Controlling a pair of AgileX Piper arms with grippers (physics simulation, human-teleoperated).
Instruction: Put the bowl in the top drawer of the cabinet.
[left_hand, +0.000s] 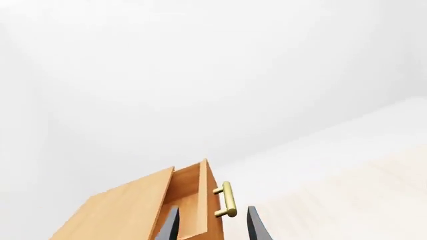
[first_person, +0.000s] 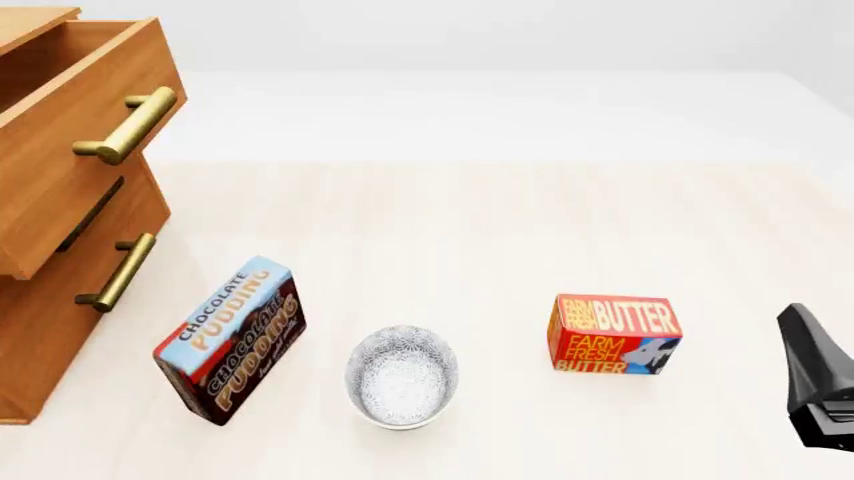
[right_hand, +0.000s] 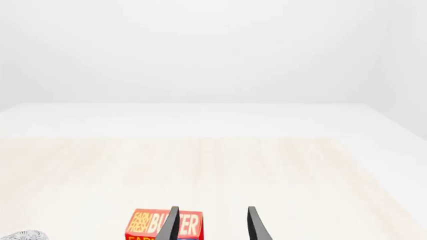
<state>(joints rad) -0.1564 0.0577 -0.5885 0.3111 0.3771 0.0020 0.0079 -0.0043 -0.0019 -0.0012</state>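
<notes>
The small patterned white bowl (first_person: 402, 375) stands on the table near the front, between two boxes; its rim shows in the right wrist view (right_hand: 23, 235). The wooden cabinet (first_person: 27, 375) stands at the far left. Its top drawer (first_person: 54, 200) is pulled out, brass handle (first_person: 127, 125) facing the table. In the left wrist view my left gripper (left_hand: 212, 229) is open well away from the top drawer (left_hand: 190, 197) and its handle (left_hand: 227, 200), holding nothing. My right gripper (right_hand: 212, 227) is open and empty at the table's right (first_person: 817, 375), to the right of the butter box.
A chocolate pudding box (first_person: 230, 340) stands tilted left of the bowl. A butter box (first_person: 614, 334) sits to its right, also in the right wrist view (right_hand: 155, 225). The lower drawer's handle (first_person: 118, 272) sits below the open drawer.
</notes>
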